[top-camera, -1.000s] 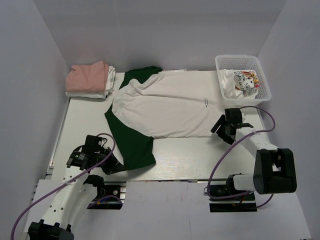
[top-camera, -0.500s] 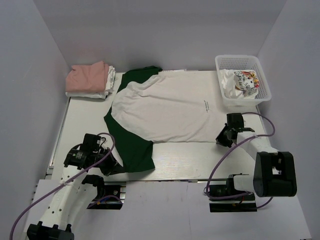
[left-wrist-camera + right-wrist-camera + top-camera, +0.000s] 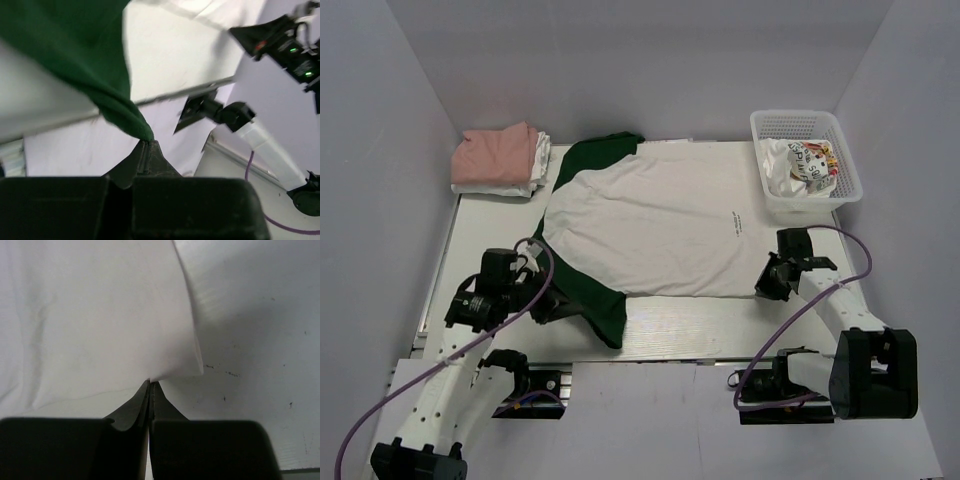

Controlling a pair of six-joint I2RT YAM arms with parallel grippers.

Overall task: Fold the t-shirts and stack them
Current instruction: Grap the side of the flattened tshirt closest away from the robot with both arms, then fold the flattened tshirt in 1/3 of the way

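The large white t-shirt [image 3: 660, 225] with dark green sleeves lies spread across the table [image 3: 490, 235], small black lettering near its right side. My left gripper [image 3: 552, 308] is shut on the near green sleeve [image 3: 592, 292], which hangs lifted from its tips in the left wrist view [image 3: 146, 142]. Over at the shirt's near right hem corner, the right gripper [image 3: 767, 284] is shut on the white cloth [image 3: 100, 315], pinched at its tips [image 3: 151, 383]. A folded salmon-pink t-shirt [image 3: 498, 155] rests on a folded white one [image 3: 535, 182] at the back left.
A white basket [image 3: 805, 122] with crumpled printed cloth stands at the back right, just beyond the right arm. Grey walls enclose the table on three sides. The table's near edge runs just below both grippers.
The right gripper closed on the hem corner and drew it toward the near edge. The left gripper moved back and lifted the green sleeve. The shirt now lies flatter and nearer.
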